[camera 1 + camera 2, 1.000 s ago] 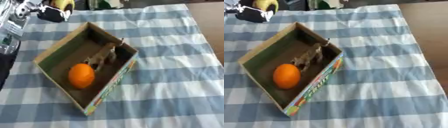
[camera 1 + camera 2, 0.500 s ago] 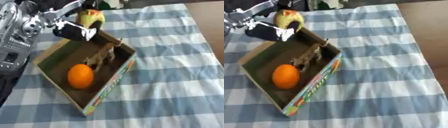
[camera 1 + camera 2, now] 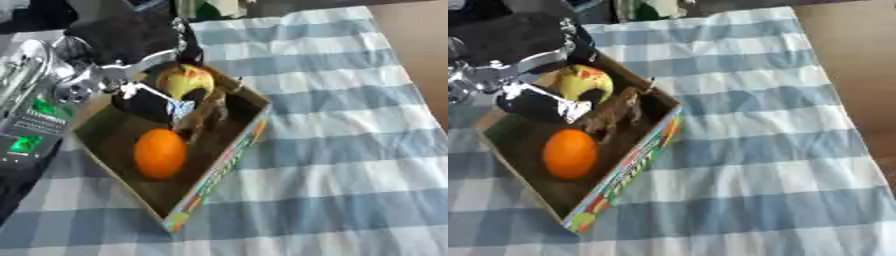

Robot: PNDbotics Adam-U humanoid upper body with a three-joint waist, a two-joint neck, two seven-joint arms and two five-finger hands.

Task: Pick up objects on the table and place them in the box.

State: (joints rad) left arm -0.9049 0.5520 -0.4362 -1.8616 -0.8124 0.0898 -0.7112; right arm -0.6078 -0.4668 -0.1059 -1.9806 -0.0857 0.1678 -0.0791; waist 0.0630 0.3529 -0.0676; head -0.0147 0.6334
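From the far left the left hand point(image 3: 144, 97) reaches over the box point(image 3: 223, 162), its fingers curled round a yellow fruit with a red patch point(image 3: 185, 81), which hangs just above the box's far end. Inside the box lie an orange point(image 3: 159, 153) and a brown toy animal point(image 3: 206, 112). To do this well, lower the fruit into the bare far corner before uncurling, clear of the animal. The right hand is out of view.

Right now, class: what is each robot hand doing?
Left hand: shut on the yellow fruit, over the box.
Right hand: not in view.
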